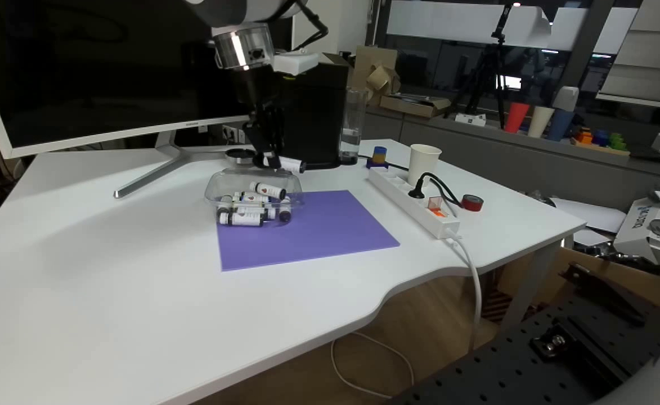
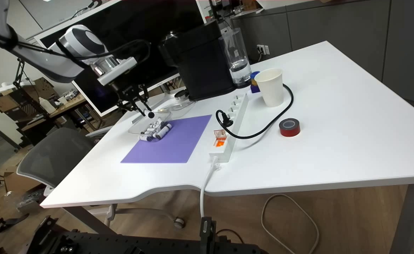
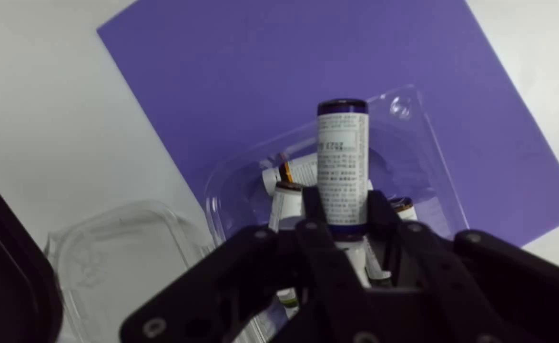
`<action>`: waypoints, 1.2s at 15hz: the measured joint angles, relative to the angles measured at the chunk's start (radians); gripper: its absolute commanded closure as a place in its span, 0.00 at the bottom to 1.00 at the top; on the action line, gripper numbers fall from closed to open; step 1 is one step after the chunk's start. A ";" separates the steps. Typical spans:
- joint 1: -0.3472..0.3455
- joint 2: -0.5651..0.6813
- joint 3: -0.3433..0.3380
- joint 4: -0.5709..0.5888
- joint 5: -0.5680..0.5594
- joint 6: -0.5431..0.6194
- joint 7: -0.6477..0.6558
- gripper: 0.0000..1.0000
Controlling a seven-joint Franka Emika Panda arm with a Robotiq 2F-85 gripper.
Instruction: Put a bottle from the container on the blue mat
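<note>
My gripper [image 3: 341, 205] is shut on a white-labelled bottle [image 3: 342, 162] with a dark end. In both exterior views the held bottle [image 1: 290, 164] [image 2: 149, 114] is in the air above the container, lying roughly level in the fingers [image 1: 272, 160] [image 2: 147, 110]. The see-through container [image 1: 215, 185] [image 2: 136, 127] [image 3: 443, 162] holds several similar bottles [image 1: 245, 218] [image 2: 162, 131] [image 3: 286, 202] and stands partly over the violet-blue mat [image 1: 324, 230] [image 2: 171, 150] [image 3: 260, 62]. The gripper hides part of the container in the wrist view. The mat's visible part has no bottle directly on it.
A clear plastic lid [image 3: 122, 267] lies beside the container, near a tall black box [image 1: 313, 112] [image 2: 203, 63]. A monitor [image 1: 110, 73] stands behind. A white power strip [image 1: 411, 205] [image 2: 228, 141] with a cable, a paper cup [image 1: 422, 160] and red tape [image 2: 289, 127] are beyond the mat.
</note>
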 measured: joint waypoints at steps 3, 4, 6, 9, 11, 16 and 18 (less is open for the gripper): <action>-0.037 -0.078 -0.025 -0.084 0.025 0.001 0.019 0.93; -0.049 -0.088 -0.036 -0.103 0.026 0.004 0.024 0.93; -0.072 -0.087 -0.056 -0.127 0.029 0.012 0.030 0.93; -0.101 -0.054 -0.069 -0.137 0.059 0.039 0.036 0.93; -0.108 -0.024 -0.069 -0.137 0.080 0.071 0.041 0.93; -0.102 0.045 -0.059 -0.125 0.109 0.141 0.068 0.93; -0.101 0.063 -0.059 -0.116 0.111 0.148 0.080 0.93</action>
